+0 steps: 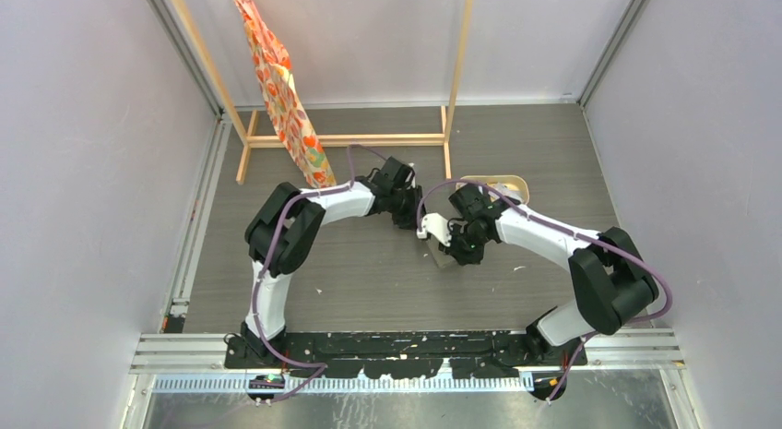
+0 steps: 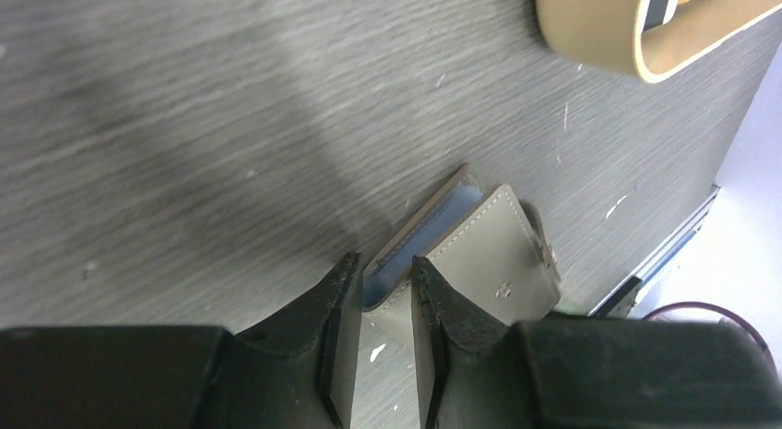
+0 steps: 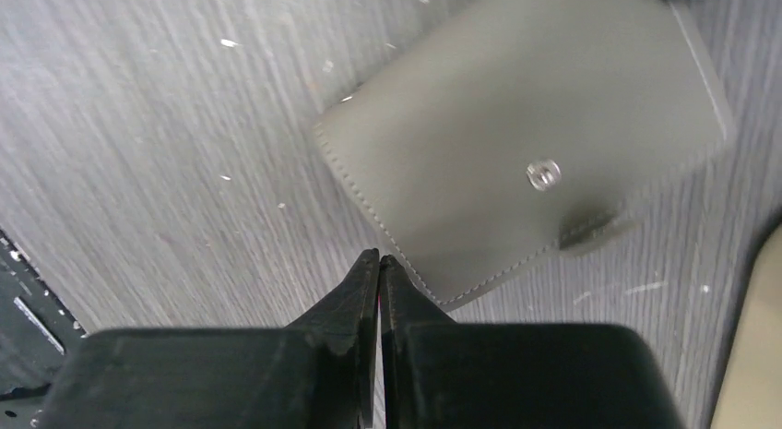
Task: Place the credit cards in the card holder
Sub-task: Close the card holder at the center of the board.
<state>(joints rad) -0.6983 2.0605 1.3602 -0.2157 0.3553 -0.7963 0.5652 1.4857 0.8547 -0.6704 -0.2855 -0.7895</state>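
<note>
Though it's smooth, the card holder shows stitching.

The right tool, fingers pressed together with nothing between them, sits just beside the stitched edge of the grey card holder, which lies on the woodgrain tabletop, stud upward.

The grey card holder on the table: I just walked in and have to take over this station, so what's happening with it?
The card holder lies on the table, slightly ajar. The left pincer straddles one corner, where the pale blue inside shows; whether it grips is unclear. The right pincer is shut, tips at the holder's edge, holding nothing. The beige tray sits nearby.
</note>
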